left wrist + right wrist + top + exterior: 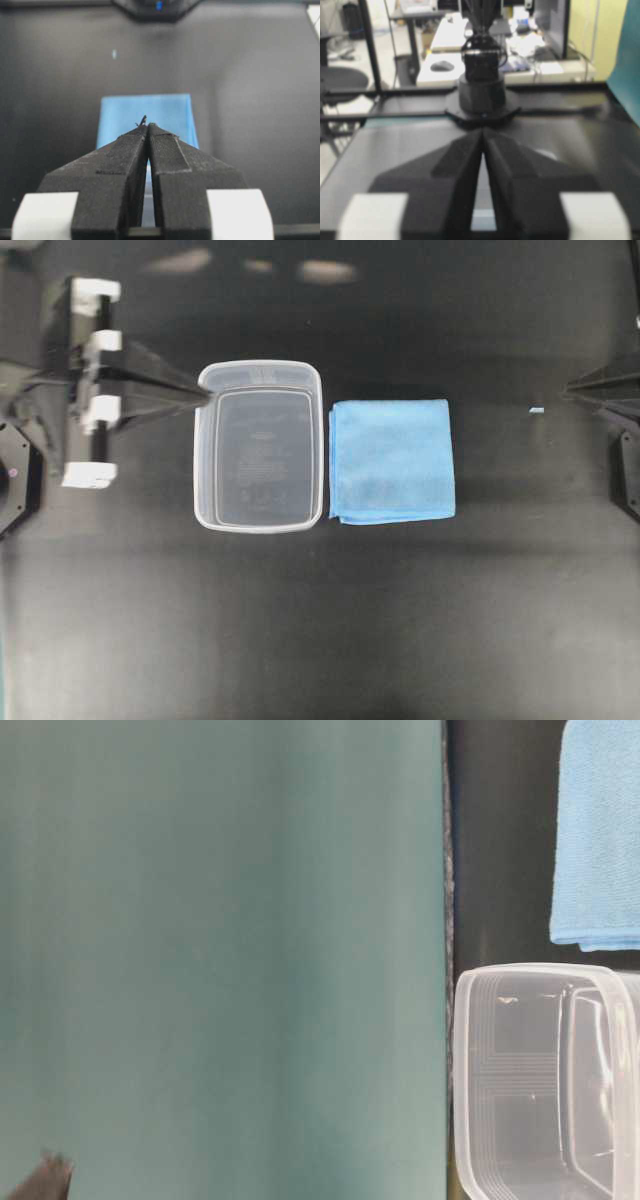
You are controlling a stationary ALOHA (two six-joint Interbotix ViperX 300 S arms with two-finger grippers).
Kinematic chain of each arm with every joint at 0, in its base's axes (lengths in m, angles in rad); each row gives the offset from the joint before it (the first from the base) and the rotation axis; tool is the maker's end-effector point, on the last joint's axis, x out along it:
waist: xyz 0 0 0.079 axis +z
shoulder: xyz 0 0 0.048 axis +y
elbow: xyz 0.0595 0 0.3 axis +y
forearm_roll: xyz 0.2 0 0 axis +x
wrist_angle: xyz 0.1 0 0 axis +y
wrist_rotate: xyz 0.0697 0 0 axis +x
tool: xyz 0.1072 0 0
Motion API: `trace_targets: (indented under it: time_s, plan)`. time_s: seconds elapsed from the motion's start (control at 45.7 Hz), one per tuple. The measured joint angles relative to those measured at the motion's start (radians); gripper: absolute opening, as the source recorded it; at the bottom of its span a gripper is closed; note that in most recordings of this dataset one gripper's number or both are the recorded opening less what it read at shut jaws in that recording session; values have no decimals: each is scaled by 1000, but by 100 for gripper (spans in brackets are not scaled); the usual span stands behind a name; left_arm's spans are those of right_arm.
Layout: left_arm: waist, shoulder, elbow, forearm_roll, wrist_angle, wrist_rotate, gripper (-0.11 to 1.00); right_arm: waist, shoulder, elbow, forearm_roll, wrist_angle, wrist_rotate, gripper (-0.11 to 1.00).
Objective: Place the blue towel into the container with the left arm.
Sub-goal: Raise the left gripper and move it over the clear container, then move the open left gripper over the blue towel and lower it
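Note:
The blue towel [392, 460] lies flat and folded square on the black table, right beside the container [258, 368], a clear empty tub. My left gripper [207, 395] is shut and empty, its tips high above the table. In the left wrist view the left gripper [148, 125] points across at the towel [165, 107]; the tub does not show there. My right gripper [566, 391] rests at the right edge, far from the towel. In the right wrist view the right gripper's [483, 131] tips meet with nothing between them. The table-level view shows the towel [600, 830] and tub [530, 970].
A small light blue scrap [536, 410] lies on the table between the towel and the right gripper. A teal wall [220, 960] fills most of the table-level view. The left arm's base [482, 75] stands opposite in the right wrist view.

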State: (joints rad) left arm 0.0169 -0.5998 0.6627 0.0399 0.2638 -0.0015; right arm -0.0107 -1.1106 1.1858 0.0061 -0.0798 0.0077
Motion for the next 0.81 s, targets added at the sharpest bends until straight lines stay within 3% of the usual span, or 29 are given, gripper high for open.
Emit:
trace_targets:
  time_s: [0.197,0.284,0.415,0.59,0.678,0.809]
  plan:
    - [2,132,-120,2,109,2,0,-2,-14,0,2,32,0,61]
    - [3,189,-170,2,141,2,1,-2,-15,0,2,54,8,73]
    - [9,276,-253,2,192,2,17,-2,-17,0,2,81,21,73]
    - [18,403,-379,2,295,15,67,-2,-20,0,2,89,21,73]
    - [18,462,-436,2,344,21,86,-2,-31,0,3,89,21,73]
    - [17,558,-534,2,408,26,90,-2,-46,0,3,89,21,73]
